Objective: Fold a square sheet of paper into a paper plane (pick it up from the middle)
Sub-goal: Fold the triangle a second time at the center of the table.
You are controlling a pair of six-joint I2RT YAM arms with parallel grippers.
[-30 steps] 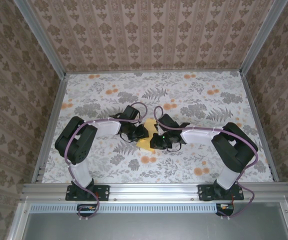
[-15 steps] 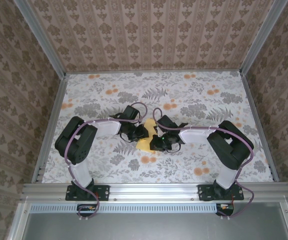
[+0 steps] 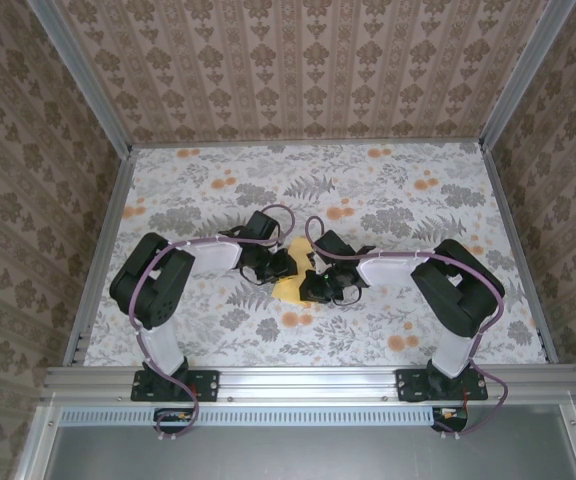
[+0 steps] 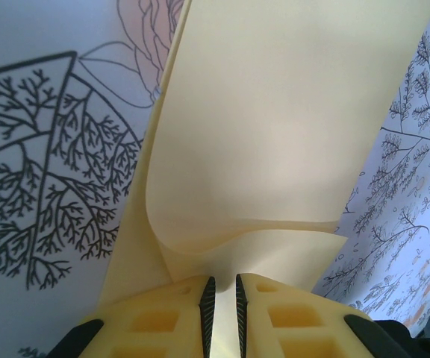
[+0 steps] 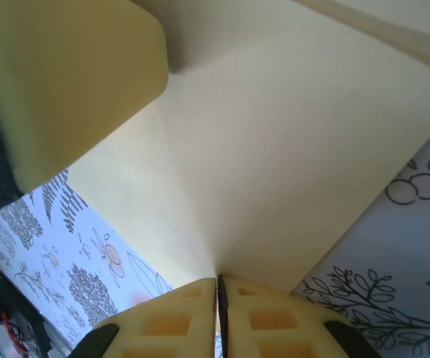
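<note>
The paper [image 3: 289, 289] sits near the middle of the table [image 3: 398, 200], partly folded, between both arms. The left gripper [image 4: 221, 287] reaches in from 9 o'clock, fingers slightly open at a curled edge. The right gripper [image 5: 217, 287] reaches in from 3 o'clock, fingers slightly open at the paper.

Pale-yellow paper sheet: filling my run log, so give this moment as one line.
left claw: slightly open at pale-yellow square paper sheet | right claw: slightly open at same sheet | sheet: bent, between both claws
</note>
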